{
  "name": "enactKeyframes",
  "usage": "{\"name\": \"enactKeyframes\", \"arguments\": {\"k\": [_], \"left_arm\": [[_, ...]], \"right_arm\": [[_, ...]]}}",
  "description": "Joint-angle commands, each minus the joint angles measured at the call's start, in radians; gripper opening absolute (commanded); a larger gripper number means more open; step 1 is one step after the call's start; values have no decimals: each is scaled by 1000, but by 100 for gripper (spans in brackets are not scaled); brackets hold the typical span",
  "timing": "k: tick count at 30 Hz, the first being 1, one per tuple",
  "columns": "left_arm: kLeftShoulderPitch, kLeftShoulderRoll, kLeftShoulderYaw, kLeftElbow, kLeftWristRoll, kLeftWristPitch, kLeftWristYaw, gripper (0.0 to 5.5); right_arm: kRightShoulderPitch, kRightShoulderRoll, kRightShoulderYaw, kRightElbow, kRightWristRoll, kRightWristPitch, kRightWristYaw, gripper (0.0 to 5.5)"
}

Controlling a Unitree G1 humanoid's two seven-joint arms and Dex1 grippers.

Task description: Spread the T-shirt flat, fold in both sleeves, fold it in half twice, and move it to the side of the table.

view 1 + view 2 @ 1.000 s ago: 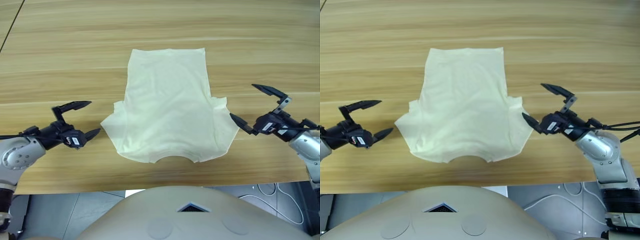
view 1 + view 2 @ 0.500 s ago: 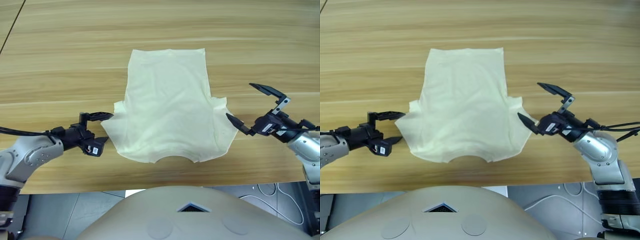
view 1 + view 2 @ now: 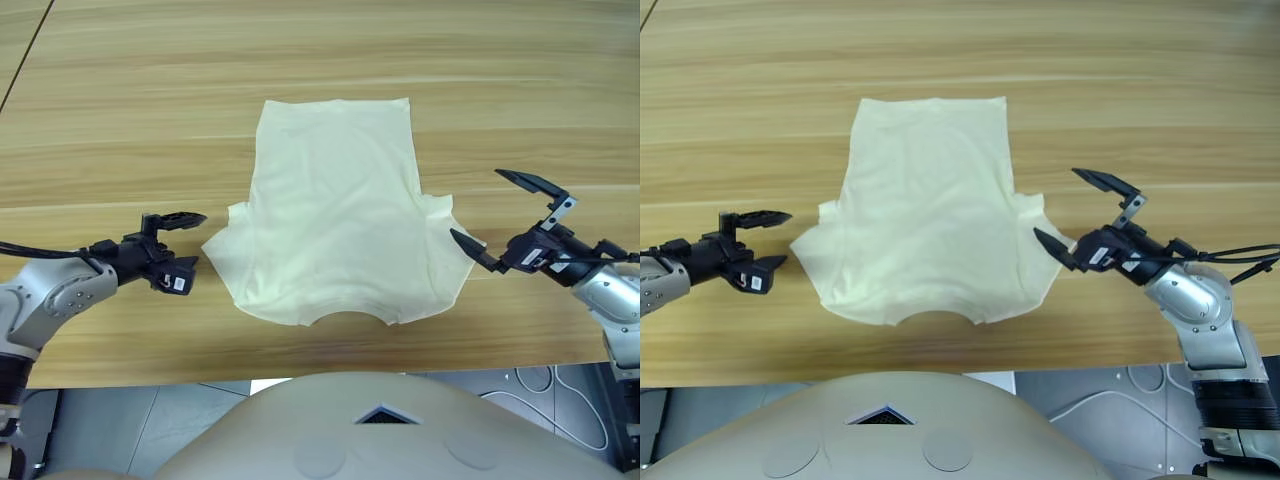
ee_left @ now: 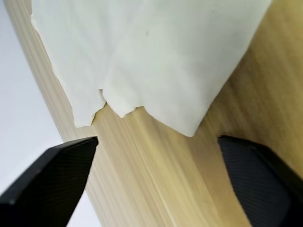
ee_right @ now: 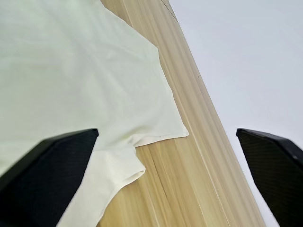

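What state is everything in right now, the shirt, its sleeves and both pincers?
T-shirt: spread flat on the table, collar toward the robot, not yet folded.
Left sleeve: out to the side, unfolded.
Right sleeve: out to the side, unfolded.
Left pincer: open, empty, just off the left sleeve.
Right pincer: open, empty, at the right sleeve's edge.

The T-shirt (image 3: 335, 215) is coloured a plain, pale cream-yellow throughout. The table (image 3: 300, 50) is finished in light brown wood, streaked along its length with darker grain lines. The left gripper (image 3: 197, 240) and the right gripper (image 3: 478, 204) are coloured black, and a fine woven pattern is seen on them up close. The floor (image 3: 120, 430) is coloured grey.
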Motion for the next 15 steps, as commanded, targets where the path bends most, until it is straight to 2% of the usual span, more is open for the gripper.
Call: {"name": "enactKeyframes", "arguments": {"k": [1, 15], "left_arm": [[18, -4, -49, -1, 16, -9, -12, 393], [-5, 9, -60, -6, 37, 23, 17, 159]], "right_arm": [[-5, 5, -4, -1, -6, 1, 13, 540], [-7, 1, 5, 2, -11, -1, 22, 540]]}}
